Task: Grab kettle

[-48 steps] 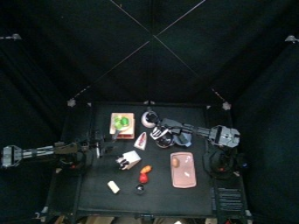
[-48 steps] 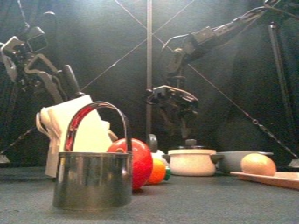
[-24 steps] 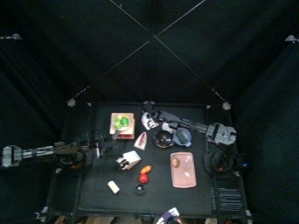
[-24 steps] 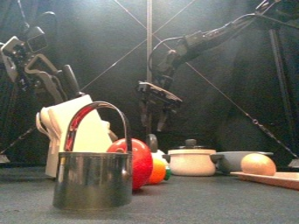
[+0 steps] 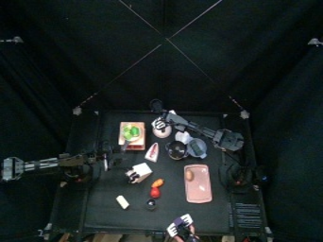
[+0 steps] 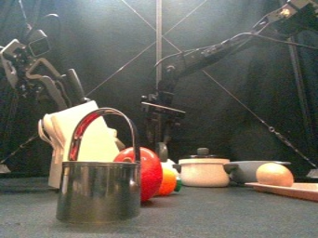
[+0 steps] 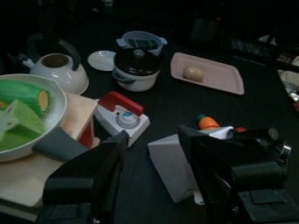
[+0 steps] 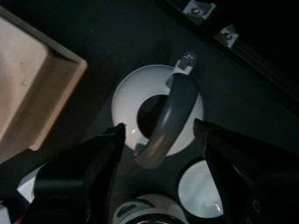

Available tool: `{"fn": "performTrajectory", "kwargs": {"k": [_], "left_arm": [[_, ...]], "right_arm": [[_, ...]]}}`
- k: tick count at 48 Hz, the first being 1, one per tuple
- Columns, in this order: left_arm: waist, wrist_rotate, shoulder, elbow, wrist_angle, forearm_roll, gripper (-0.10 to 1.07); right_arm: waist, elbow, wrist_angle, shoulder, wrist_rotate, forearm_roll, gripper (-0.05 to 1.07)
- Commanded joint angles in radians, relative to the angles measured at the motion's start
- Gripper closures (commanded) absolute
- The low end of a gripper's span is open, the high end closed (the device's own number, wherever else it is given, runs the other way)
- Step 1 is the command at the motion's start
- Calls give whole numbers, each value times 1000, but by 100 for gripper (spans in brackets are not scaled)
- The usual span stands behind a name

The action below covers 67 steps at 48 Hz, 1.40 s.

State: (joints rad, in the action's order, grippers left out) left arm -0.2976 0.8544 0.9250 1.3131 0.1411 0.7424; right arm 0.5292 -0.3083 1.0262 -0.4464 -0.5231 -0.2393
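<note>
The kettle (image 8: pixel 138 96) is round and pale white with a dark arched handle (image 8: pixel 170 109). It stands near the table's back edge in the top view (image 5: pixel 161 125) and also shows in the left wrist view (image 7: pixel 52 72). My right gripper (image 8: pixel 158 129) is open just above it, with one jaw on each side of the handle and neither touching it. The right arm reaches across the middle of the table (image 5: pixel 161 117). My left gripper (image 7: pixel 158 175) is open and empty at the table's left (image 5: pixel 89 162), with a white wedge-shaped thing (image 7: pixel 170 166) lying ahead of it.
A wooden board with a white bowl of green vegetables (image 7: pixel 24 105) lies beside the kettle. A dark-topped pot (image 7: pixel 138 68), a blue cup (image 7: pixel 140 39) and a pink tray (image 7: pixel 211 74) stand to the right. A metal cup (image 6: pixel 99 191) and a red apple (image 6: pixel 147 167) are at the front.
My right arm has swung from the middle of the table toward the back and now hangs over the kettle. The left arm has not moved.
</note>
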Motion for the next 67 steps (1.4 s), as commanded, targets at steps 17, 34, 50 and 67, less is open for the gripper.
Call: {"fn": "performTrajectory", "kwargs": {"k": [17,34,50,67], "left_arm": [[3,0,-2,-11,5,-3,11],[3,0,-3,-11,5,-3,11],[3,0,-2,-11,2,-3,11],[3,0,-2,-11,-12,-3,11]], "right_arm": [[9,-15,21,-3,2,32,9],[15,12,21,-8,3,43,26],[18,15,23,11,5,38,35],[9,20,25,84,26,44,36]]}}
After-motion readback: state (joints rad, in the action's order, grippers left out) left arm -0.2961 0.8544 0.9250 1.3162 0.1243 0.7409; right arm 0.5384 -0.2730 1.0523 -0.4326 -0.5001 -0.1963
